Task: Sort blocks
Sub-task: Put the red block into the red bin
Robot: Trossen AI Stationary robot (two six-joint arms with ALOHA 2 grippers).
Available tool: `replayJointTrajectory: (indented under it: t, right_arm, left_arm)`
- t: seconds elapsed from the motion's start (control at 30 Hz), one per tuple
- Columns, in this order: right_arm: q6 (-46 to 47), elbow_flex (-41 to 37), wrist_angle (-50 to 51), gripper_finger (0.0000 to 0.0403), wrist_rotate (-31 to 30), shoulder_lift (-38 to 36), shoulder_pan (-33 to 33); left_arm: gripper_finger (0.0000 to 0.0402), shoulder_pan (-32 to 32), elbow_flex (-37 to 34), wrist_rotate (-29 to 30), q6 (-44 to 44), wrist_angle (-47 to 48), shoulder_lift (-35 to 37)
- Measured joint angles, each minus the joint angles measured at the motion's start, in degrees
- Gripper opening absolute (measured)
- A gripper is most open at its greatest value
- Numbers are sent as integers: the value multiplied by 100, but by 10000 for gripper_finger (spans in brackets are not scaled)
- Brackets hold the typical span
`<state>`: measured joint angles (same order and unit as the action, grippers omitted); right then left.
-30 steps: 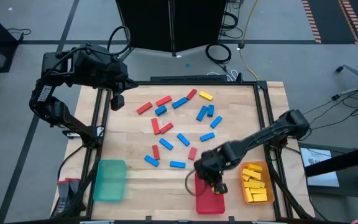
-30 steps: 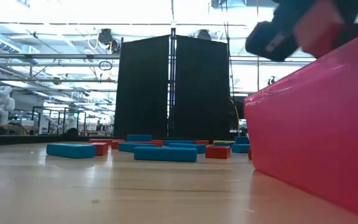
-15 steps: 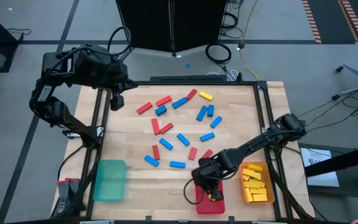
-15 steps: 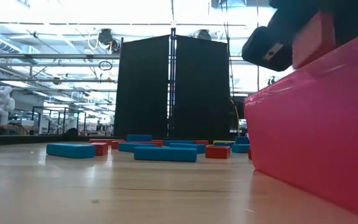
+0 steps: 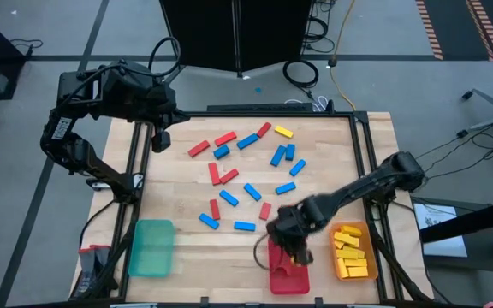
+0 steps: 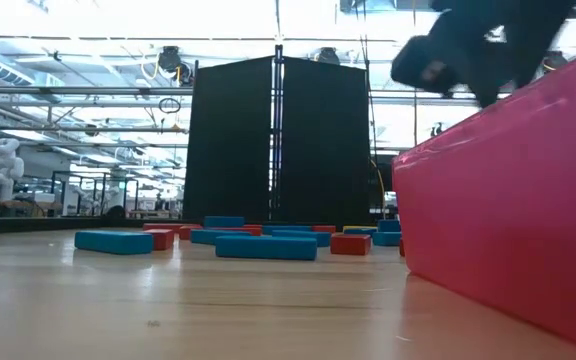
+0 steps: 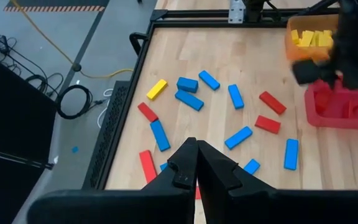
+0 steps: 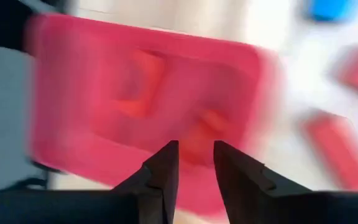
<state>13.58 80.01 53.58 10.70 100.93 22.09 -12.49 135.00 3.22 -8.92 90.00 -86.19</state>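
Now the right gripper [image 5: 295, 254], fingers parted and empty above the red tray [image 5: 278, 277], should climb straight clear before seeking another red block [image 5: 265, 210].

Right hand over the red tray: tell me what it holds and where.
Nothing. The right hand is open and empty above the red tray.

Grey floor [image 5: 41, 257], black partition panels [image 6: 273, 140] behind, bright ceiling lights [image 6: 218, 20].
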Motion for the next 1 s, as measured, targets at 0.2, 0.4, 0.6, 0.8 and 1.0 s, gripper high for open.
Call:
replayJointTrajectory:
  t: [0.2,0.4,0.6,0.8,1.0]
  right_arm:
    - [-1326,150,1120,97,-1727,-409,-659]
    - [-2547,-377,591,101,-1473,-344,-1231]
    - [-3232,-1067,-20,155,-1313,-236,-1504]
    - [-3379,-1624,-896,240,-1064,-235,-1572]
    - [-3297,-2098,-1802,270,-1025,-233,-1497]
  left_arm:
    - [15,0,0,0,38,2,0]
    - [15,-1,0,0,150,2,0]
    - [15,0,0,0,256,2,0]
    - [15,-2,0,0,259,2,0]
    - [15,0,0,43,259,2,0]
